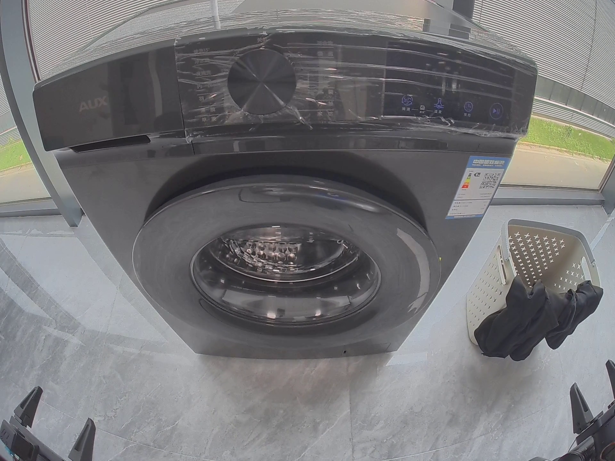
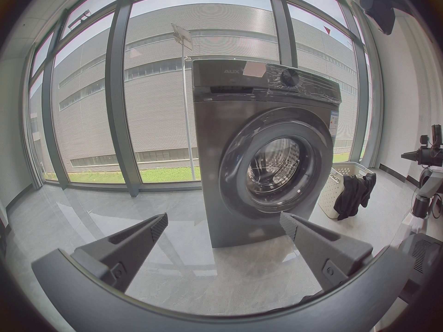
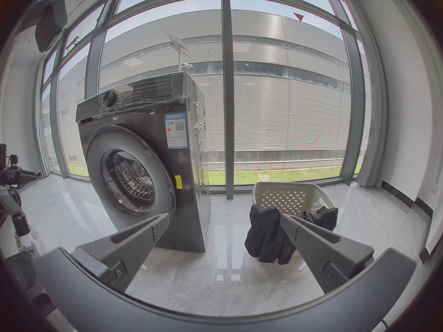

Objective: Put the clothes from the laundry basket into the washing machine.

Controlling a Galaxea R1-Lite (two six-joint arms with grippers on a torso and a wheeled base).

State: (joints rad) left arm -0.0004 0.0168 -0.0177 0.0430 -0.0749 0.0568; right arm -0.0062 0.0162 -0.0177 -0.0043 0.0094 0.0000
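Glossy grey washing machine [image 1: 282, 161], round glass door [image 1: 285, 270].
Black clothes [image 1: 522, 321] drape the perforated laundry basket [image 1: 544, 244] at 4 o'clock; my left gripper [image 2: 222, 217] and right gripper [image 3: 222, 217] gape, empty.

Washing machine [image 1: 128, 180]: dark grey, glossy black control panel. Laundry basket [image 1: 544, 251]: cream white, cross-shaped perforation pattern. Clothes [image 1: 532, 321]: black, plain. Floor [image 1: 256, 404]: pale grey marble with faint veining.
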